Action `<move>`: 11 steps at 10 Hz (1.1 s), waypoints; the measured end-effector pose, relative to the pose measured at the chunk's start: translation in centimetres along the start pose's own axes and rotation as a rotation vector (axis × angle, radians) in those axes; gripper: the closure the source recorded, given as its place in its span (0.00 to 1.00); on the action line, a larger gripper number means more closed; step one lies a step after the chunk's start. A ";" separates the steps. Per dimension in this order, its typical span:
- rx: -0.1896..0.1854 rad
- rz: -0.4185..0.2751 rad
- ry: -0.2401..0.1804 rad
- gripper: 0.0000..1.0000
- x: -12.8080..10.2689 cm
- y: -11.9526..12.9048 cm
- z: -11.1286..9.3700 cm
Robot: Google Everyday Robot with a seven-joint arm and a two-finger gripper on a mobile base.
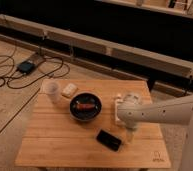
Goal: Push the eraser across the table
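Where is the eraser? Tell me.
Camera view: the eraser lies on the table in front of the black bowl, with the gripper close at its right.

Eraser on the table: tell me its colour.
Black eraser, camera view; the gripper hangs beside it.
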State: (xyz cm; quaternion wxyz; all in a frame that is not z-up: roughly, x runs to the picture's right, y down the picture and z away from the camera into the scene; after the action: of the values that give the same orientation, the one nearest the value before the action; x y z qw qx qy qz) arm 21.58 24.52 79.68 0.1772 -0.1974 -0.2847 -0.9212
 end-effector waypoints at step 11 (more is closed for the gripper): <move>0.097 -0.149 0.057 0.85 5.9 -4.9 -1.3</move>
State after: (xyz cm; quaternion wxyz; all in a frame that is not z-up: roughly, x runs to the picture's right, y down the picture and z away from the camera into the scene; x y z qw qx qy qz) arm 14.04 26.29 79.17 0.1257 -0.1406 -0.3378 -0.9221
